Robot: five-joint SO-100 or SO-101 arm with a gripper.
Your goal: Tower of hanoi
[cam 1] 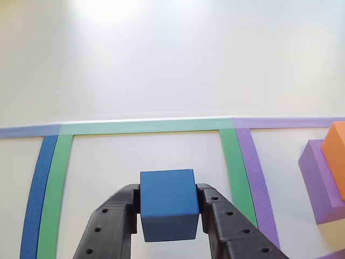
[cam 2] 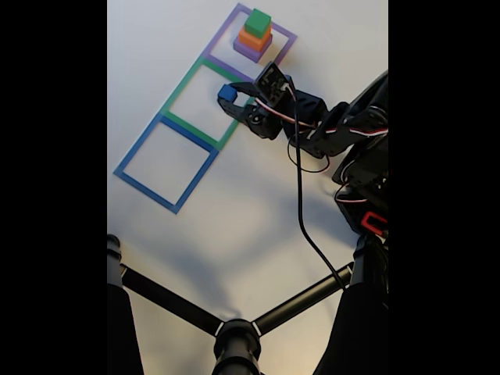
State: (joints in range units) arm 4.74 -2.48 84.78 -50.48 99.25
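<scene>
The claw (cam 1: 168,213) is pinching the blue cube (cam 1: 168,204) between its two black fingers (cam 1: 223,218), one on each side face. In the fixed view the cube (cam 2: 227,93) is inside the green square (cam 2: 181,119), close to that square's side nearest the arm. Whether it already touches the bench (cam 1: 161,70) or hangs just above it I cannot tell.

The grip covers only the lower back part of the cube. If the claw turns or moves fast, I think the cube could rotate between the fingers and land tilted, or across the green tape. If the claw spreads while the cube is above the bench, it may bounce out of the square.

There are no true containers; three taped squares in a row serve as places. The purple square (cam 2: 286,33) holds a stack (cam 2: 255,34): purple block, orange, then green on top. The blue square (cam 2: 145,183) has nothing in it.
</scene>
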